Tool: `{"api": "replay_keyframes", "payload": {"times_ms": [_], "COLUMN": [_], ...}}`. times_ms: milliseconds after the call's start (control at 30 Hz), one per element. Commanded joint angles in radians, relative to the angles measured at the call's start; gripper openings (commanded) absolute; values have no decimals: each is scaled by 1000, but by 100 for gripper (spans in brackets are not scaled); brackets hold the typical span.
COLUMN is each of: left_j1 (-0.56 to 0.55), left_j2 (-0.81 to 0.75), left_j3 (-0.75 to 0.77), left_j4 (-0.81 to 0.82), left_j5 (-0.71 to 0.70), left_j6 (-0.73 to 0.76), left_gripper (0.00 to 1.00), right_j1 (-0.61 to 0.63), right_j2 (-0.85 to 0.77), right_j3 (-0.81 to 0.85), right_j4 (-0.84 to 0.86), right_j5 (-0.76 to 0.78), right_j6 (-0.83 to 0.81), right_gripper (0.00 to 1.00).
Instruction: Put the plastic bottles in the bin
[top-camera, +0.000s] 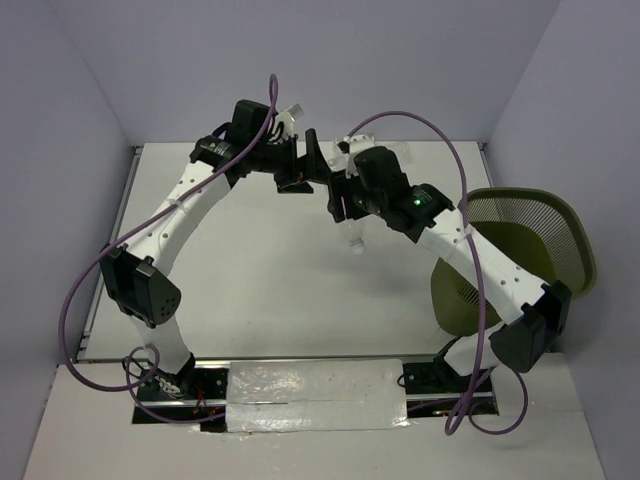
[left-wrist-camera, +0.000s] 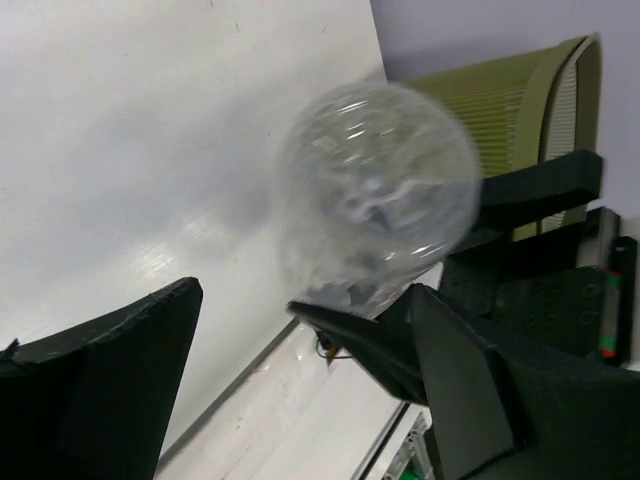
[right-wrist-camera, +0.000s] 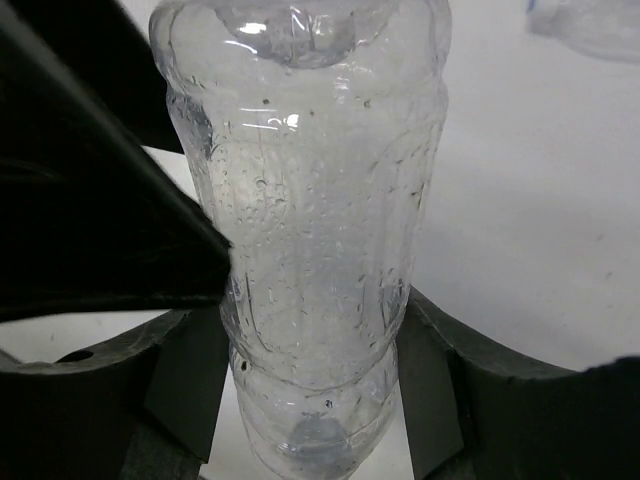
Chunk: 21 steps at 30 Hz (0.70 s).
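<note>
Clear bottle (right-wrist-camera: 310, 200) is clamped in the right claw (right-wrist-camera: 310, 370); left claw (left-wrist-camera: 300, 390) is held apart beside it. Both are reached far across the desk (top-camera: 260, 280), bin (top-camera: 560, 225) at right.

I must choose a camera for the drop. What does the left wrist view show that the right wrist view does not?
Only left wrist: the bin past the table, and the clear bottle seen from its round base. Only right wrist: the bottle's side clamped in the right gripper, and a second bottle farther off. Both: the clear bottle, apparently one and the same, and the white table.
</note>
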Motion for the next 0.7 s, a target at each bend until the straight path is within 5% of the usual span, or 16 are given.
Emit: {"api": "replay_keyframes", "payload": {"times_ms": [0,267,433,667], "left_j1": [4,150,174,187], "left_j2": [-42,-108,-141,-175], "left_j3": [38,29,-13,-123], "left_j4": [-16,-124,-155,-81], "left_j5": [-13,-86,-232,-191], "left_j6": [24,106,133,102], "left_gripper": [99,100,99,99], "right_j1": [3,-71,-133,-150], "right_j2": [-80,-303,-491,-667], "right_j3": [15,87,92,-46], "right_j4": [15,-207,-134,14], "right_j5": [136,472,750,999], "right_j6": [26,43,45,-35], "right_gripper": [48,51,55,58]}}
